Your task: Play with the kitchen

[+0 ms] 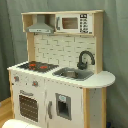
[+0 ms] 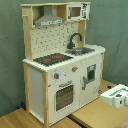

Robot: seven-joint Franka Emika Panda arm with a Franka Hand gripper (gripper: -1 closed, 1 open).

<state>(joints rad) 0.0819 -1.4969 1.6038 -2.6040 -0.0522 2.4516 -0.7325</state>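
The kitchen (image 1: 60, 65) is a tall toy unit of pale wood and white panels, seen in both exterior views (image 2: 60, 60). On its counter are a stovetop (image 1: 37, 65) with red rings, a grey sink (image 1: 74, 73) and a black faucet (image 1: 85, 59). Above hang a grey hood (image 1: 41, 26) and a small microwave (image 1: 74, 23). The oven door (image 1: 29, 106) looks closed. My gripper (image 2: 114, 95) shows as a white body at the second exterior view's lower right, low in front of the kitchen and apart from it.
A grey curtain (image 2: 10, 50) hangs behind the kitchen. It stands on a wooden floor (image 2: 85, 117). A pale rounded shape (image 1: 17, 123) lies at the first exterior view's bottom left; what it is I cannot tell.
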